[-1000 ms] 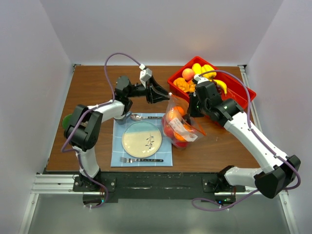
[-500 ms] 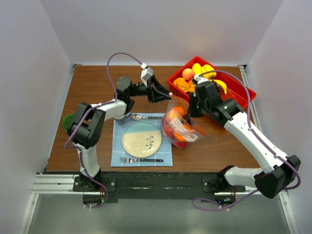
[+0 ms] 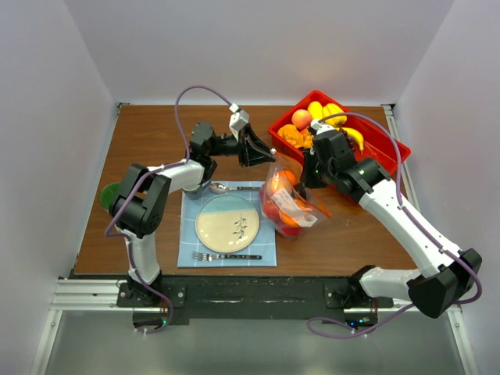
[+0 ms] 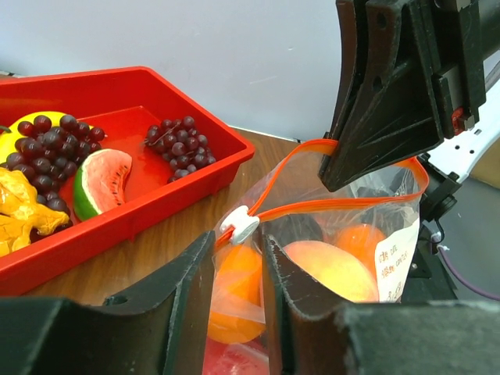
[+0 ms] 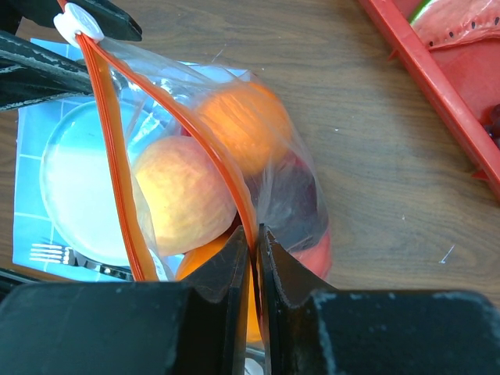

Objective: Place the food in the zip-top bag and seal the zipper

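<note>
**Pinching one end and one side of the bag mouth**

Holds the clear crinkly zip-top bag (image 3: 291, 205) upright on the brown wooden table (image 3: 148, 141), just near-left of the red rectangular plastic tray (image 4: 156, 209). Clamps the left gripper (image 4: 236, 254) on the white slider (image 4: 244, 226) at the left end of the thin orange-red zipper (image 4: 344, 201), strips still parted. Pinches one strip tight in the right gripper (image 5: 255, 234). With a toy peach (image 5: 183, 191) and toy orange (image 5: 246, 125) inside. Dark purple grapes (image 4: 178, 144) and a watermelon slice (image 4: 101, 181) left in the tray.
</note>
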### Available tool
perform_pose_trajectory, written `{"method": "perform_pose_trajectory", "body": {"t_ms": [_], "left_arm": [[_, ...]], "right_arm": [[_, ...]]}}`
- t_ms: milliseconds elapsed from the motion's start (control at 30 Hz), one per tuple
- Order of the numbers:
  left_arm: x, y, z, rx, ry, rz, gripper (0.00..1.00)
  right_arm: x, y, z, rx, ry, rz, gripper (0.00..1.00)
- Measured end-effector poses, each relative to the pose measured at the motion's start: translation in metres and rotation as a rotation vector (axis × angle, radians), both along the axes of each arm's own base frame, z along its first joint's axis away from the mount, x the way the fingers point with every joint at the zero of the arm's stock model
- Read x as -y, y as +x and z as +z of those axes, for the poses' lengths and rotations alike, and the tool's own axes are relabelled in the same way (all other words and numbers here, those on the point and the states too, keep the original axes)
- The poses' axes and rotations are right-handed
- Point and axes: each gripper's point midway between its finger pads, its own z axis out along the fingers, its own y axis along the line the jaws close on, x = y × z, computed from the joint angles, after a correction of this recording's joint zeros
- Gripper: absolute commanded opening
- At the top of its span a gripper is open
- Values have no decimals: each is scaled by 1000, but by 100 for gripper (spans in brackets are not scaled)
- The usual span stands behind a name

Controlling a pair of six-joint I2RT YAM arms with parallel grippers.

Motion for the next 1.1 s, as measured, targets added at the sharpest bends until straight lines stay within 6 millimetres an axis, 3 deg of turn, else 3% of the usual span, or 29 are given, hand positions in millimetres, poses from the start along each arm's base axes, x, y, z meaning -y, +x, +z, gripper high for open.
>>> {"method": "perform_pose_trajectory", "body": {"t_ms": [167, 267, 333, 533, 667, 767, 967, 1100], "left_arm": [[2, -1, -3, -3, 10, -1, 23], [3, 1, -4, 0, 17, 3, 12], [5, 2, -4, 3, 23, 4, 0], [8, 9, -7, -1, 52, 23, 0], [7, 11, -12, -12, 74, 36, 0], [7, 10, -11, -6, 79, 38, 0], [5, 4, -2, 6, 77, 19, 0], [4, -1, 3, 16, 72, 1, 0]], "right_arm": [[0, 0, 0, 0, 0, -1, 13], [0, 0, 0, 1, 0, -1, 13], [0, 0, 0, 1, 0, -1, 13], [0, 0, 0, 0, -1, 0, 13], [1, 0, 1, 4, -4, 3, 38], [2, -1, 5, 21, -5, 13, 49], [-4, 1, 26, 86, 8, 84, 52], [-12, 11, 56, 163, 14, 138, 47]]}}
